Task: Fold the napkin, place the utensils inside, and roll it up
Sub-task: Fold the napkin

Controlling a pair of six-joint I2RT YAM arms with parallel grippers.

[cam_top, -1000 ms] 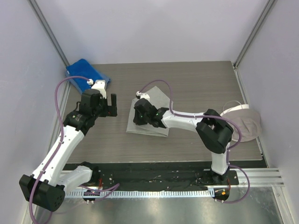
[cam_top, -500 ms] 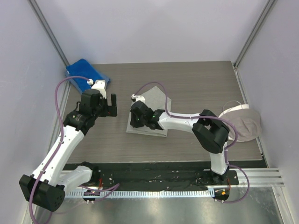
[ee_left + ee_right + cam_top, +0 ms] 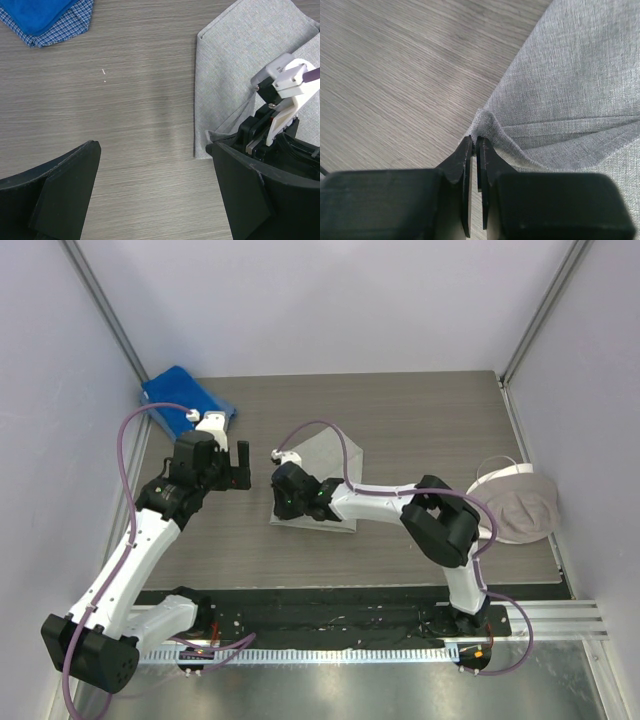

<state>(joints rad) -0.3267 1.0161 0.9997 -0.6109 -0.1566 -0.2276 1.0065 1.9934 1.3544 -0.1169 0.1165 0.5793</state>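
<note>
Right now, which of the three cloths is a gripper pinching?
The light grey napkin in the middle: the right gripper is shut on its edge. The blue towel and beige cloth lie untouched.

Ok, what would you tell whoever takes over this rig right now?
Left gripper: open, empty, above bare table just left of the napkin.
Right gripper: shut on the napkin's left edge, pinching up a small ridge of cloth.
Napkin: mid-table, mostly flat, creased near the grip.
Utensils: not in any view.
Done: edge grasped; fold not finished.
Left: finish the fold, find the utensils and lay them in, roll.
</note>
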